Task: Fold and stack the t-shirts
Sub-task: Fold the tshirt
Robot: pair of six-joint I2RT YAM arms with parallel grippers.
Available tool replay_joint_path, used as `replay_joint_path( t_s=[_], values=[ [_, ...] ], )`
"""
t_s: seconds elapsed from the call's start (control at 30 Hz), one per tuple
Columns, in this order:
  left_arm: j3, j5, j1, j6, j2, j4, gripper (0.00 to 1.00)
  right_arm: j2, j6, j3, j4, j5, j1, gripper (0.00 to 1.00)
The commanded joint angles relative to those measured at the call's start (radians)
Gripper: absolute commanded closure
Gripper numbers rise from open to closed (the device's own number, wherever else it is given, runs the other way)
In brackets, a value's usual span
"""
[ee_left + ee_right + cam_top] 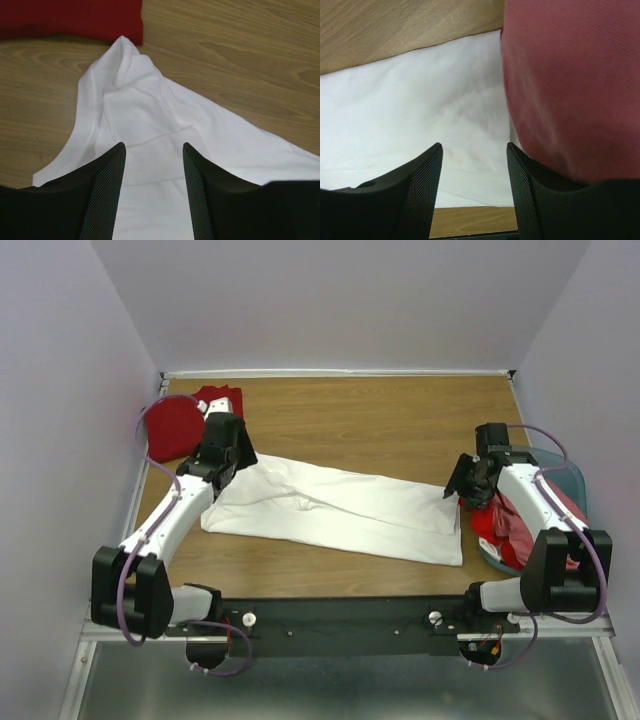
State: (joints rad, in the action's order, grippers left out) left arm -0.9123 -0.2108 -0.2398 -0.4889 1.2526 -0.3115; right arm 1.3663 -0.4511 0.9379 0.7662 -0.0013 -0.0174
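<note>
A large white t-shirt [340, 508] lies folded lengthwise across the table's middle. My left gripper [228, 447] hangs open over its left end; the left wrist view shows white cloth [150, 130] between the fingers, none held. A dark red shirt [180, 423] lies folded at the far left, also in the left wrist view [75, 17]. My right gripper [468, 483] is open and empty over the white shirt's right end [420, 115]. Red and pink shirts [510, 525] are piled in the bin, close at the right in the right wrist view [570, 90].
A teal plastic bin [565, 480] stands at the table's right edge under the right arm. White walls enclose the table at the back and sides. Bare wood [380, 420] lies beyond the white shirt.
</note>
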Motion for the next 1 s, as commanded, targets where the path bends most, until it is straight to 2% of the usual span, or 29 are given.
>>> replay_joint_path(
  t_s=[0.0, 0.27, 0.57, 0.97],
  values=[
    [-0.063, 0.065, -0.006, 0.053, 0.112, 0.044, 0.4, 0.033, -0.018, 0.012, -0.057, -0.054, 0.016, 0.39],
    [-0.126, 0.076, -0.006, 0.067, 0.303, 0.068, 0.37, 0.031, -0.049, -0.048, -0.091, -0.069, 0.014, 0.41],
    [-0.111, 0.077, -0.026, 0.067, 0.384, 0.094, 0.38, 0.048, -0.052, -0.059, -0.105, -0.088, 0.016, 0.42],
    [-0.091, 0.151, -0.092, 0.065, 0.427, 0.127, 0.41, 0.094, -0.052, -0.036, -0.131, -0.126, 0.039, 0.43]
  ],
)
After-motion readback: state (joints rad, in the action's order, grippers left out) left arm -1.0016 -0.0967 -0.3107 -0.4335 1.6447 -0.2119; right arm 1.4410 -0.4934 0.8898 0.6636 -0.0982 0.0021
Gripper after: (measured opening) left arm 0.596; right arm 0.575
